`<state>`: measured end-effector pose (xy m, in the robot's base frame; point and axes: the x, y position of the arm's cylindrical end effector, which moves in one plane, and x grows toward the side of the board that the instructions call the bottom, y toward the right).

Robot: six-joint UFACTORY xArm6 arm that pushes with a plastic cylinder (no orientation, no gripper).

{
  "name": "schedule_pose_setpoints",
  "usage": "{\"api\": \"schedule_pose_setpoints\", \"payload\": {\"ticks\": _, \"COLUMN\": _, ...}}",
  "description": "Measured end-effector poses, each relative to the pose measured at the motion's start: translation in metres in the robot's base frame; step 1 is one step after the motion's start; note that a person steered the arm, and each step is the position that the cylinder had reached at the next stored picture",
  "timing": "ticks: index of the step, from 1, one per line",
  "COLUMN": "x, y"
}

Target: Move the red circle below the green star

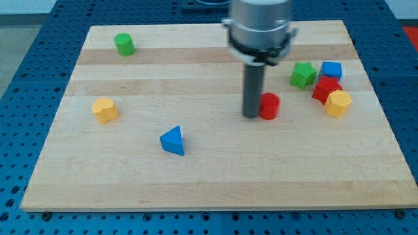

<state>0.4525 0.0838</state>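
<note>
The red circle (270,106) lies on the wooden board a little right of centre. My tip (252,115) stands right against its left side, touching or nearly touching it. The green star (303,75) lies up and to the right of the red circle, at the left end of a cluster of blocks. The rod and its grey mount hide part of the board above the tip.
Next to the green star are a blue cube (332,70), a red star (326,89) and a yellow hexagon (338,103). A green cylinder (124,44) is at the top left, a yellow block (104,109) at the left, a blue triangle (173,141) lower left of centre.
</note>
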Motion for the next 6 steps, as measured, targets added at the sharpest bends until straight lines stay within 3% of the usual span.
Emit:
{"api": "schedule_pose_setpoints", "payload": {"ticks": 1, "x": -0.005, "y": 0.046}}
{"api": "schedule_pose_setpoints", "payload": {"ticks": 4, "x": 0.028, "y": 0.066}}
{"api": "schedule_pose_setpoints", "payload": {"ticks": 6, "x": -0.003, "y": 0.091}}
